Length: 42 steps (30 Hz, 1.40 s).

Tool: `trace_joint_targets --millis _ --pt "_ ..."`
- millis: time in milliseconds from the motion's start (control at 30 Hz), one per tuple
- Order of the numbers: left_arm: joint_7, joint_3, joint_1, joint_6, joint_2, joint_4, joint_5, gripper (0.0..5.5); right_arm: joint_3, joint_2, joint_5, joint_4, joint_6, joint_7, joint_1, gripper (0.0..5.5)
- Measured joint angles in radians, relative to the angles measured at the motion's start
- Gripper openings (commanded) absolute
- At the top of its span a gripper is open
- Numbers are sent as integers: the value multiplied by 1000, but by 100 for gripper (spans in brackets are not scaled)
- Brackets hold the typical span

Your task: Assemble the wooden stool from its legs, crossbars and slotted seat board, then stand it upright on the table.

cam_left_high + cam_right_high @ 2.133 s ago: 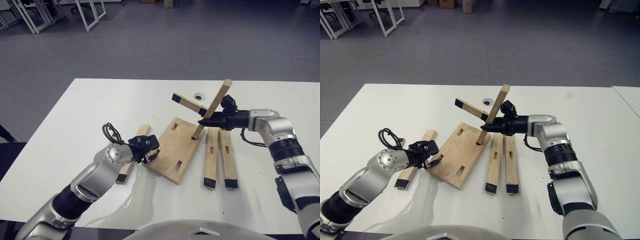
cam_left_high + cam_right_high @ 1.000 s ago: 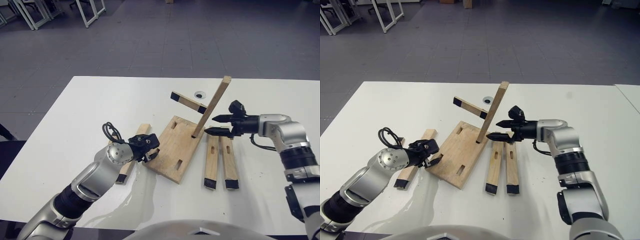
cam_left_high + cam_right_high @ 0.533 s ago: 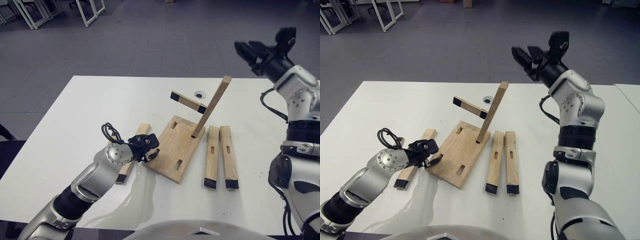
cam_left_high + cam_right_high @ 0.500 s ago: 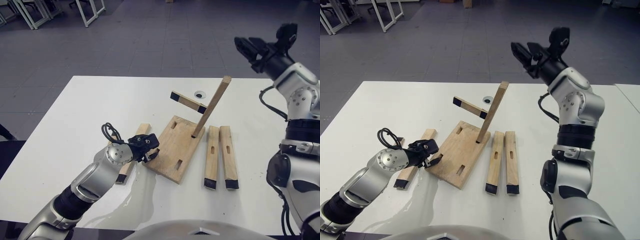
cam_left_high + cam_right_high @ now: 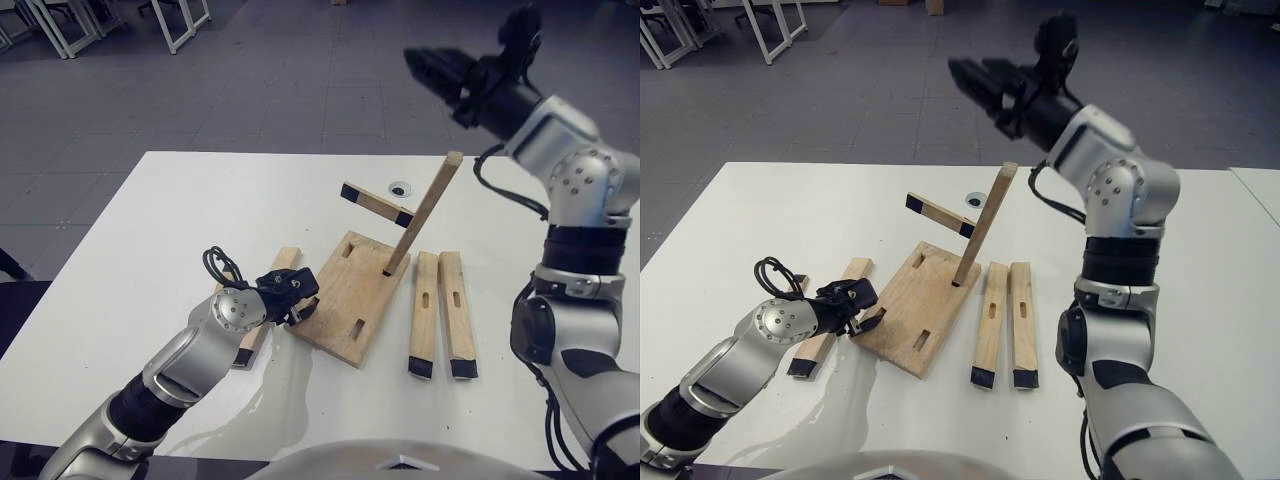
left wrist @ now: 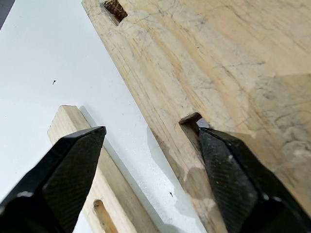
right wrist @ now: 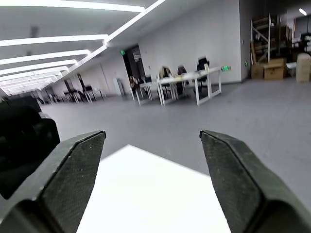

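Note:
The slotted seat board [image 5: 345, 297] lies flat on the white table. One wooden leg [image 5: 423, 211] stands in its far right slot, leaning to the right, with nothing holding it. My left gripper [image 5: 291, 291] is open at the board's left edge; one finger [image 6: 233, 189] is over the board [image 6: 209, 73], the other over a leg [image 6: 92, 194] lying beside it. My right gripper [image 5: 440, 70] is open and raised high above the table's far side. A black-tipped bar [image 5: 377, 204] sticks out from the standing leg, above the table. Two slotted legs [image 5: 423, 312] [image 5: 457, 312] lie to the board's right.
A round cable hole [image 5: 401, 188] sits in the table near the far edge. The table's far left part [image 5: 170, 230] and far right corner are bare. The right wrist view looks out over the table [image 7: 146, 194] into the room.
My right gripper let go of the leaning leg, opened, then swung up high and over to the left. The leg stays standing in its slot. The left arm has kept still.

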Motion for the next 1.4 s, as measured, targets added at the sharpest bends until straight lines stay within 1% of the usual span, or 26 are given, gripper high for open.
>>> trace_joint_targets --millis 33,100,167,233,300,333,400,467,533,667,767,867,967,1033,1133,1200,1300,1333,1400 --pt "0 0 1 0 0 -1 0 353 -41 4 29 3 -30 -8 -47 358" --pt "0 1 2 1 0 -1 0 353 -79 -2 50 4 -63 -12 -99 358" --pt "0 1 3 1 0 -2 0 353 -53 -12 36 24 -74 3 -83 358" --pt "0 2 5 1 -1 -2 0 353 29 -39 -23 44 -85 54 -16 358" --pt "0 3 6 1 -1 -3 0 353 143 -57 -92 74 -73 113 112 358" --pt "-1 5 6 2 0 -5 1 353 198 -71 -132 89 -115 145 166 358" --pt "-3 -1 9 5 -2 1 2 353 239 -84 -165 107 -148 166 183 358" --pt "-3 -1 10 4 -3 2 2 353 243 -82 -171 108 -165 172 185 358" --pt "-4 -2 11 6 -3 2 2 353 229 -70 -160 125 -162 163 165 358" --pt "-3 0 12 6 -10 -3 2 353 147 -27 -98 129 -80 100 125 358" --pt "2 1 6 9 -23 -3 4 353 54 -7 -22 79 -52 38 54 358" --pt "24 2 2 56 -52 -3 10 353 -24 -37 4 63 -74 -14 -8 358" --pt "69 9 -5 138 -108 -4 11 353 -48 -101 -73 93 -136 -72 4 358" --pt "104 18 -5 189 -145 -6 10 353 -51 -139 -119 92 -151 -97 72 358" --pt "176 52 10 262 -231 -4 11 353 -29 -182 -179 50 -119 -119 243 358" --pt "214 67 13 281 -271 6 10 353 12 -215 -208 -5 -80 -108 344 358" --pt "276 108 4 290 -331 59 11 353 123 -260 -226 -138 45 -43 597 358" --pt "294 124 1 290 -345 76 12 353 141 -264 -226 -181 83 -32 672 358" --pt "332 148 -15 272 -380 125 14 353 146 -272 -217 -276 135 -28 750 358"
